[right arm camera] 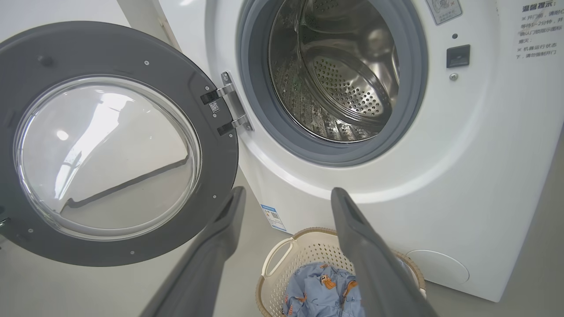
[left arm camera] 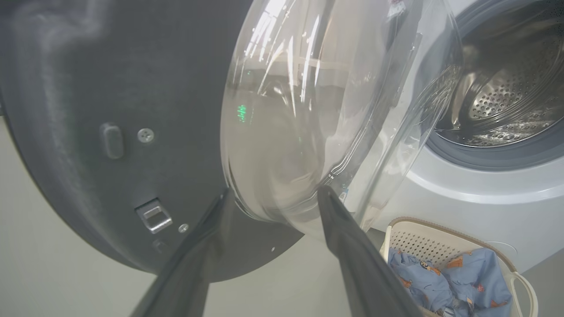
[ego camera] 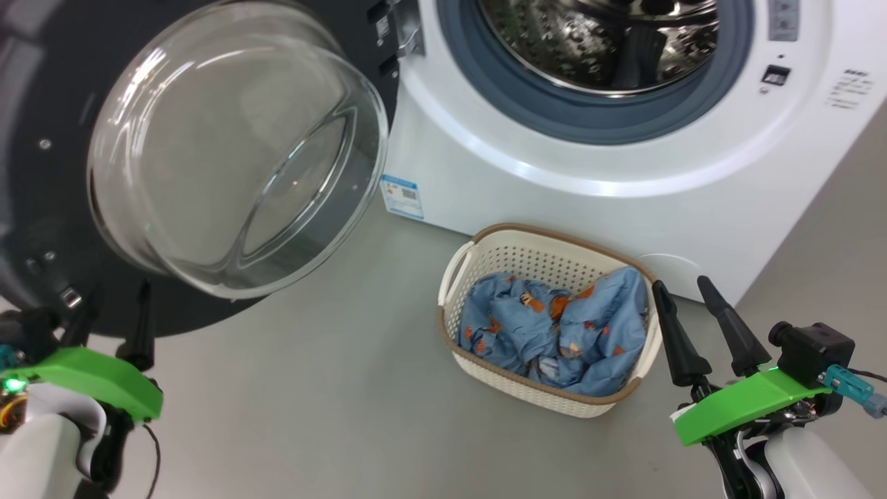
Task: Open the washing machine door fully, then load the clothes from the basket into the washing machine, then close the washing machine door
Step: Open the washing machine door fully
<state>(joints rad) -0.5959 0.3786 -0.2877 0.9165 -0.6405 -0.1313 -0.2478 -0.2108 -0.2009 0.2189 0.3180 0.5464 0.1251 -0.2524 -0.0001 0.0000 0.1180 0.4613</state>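
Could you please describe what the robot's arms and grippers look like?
The left gripper and right gripper each have two long, tapering black jaws on a green mount over a white forearm. The right carries a black camera with a teal plug.

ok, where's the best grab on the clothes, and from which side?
Pinch the raised bunched fold of the clothes, from above: the basket walls block the sides, its top is open. Probably right gripper, open beside it.

Door [right arm camera: 105, 158] glossy glass, matt dark rim; drum [right arm camera: 348, 88] perforated steel; basket [ego camera: 540, 263] plastic.
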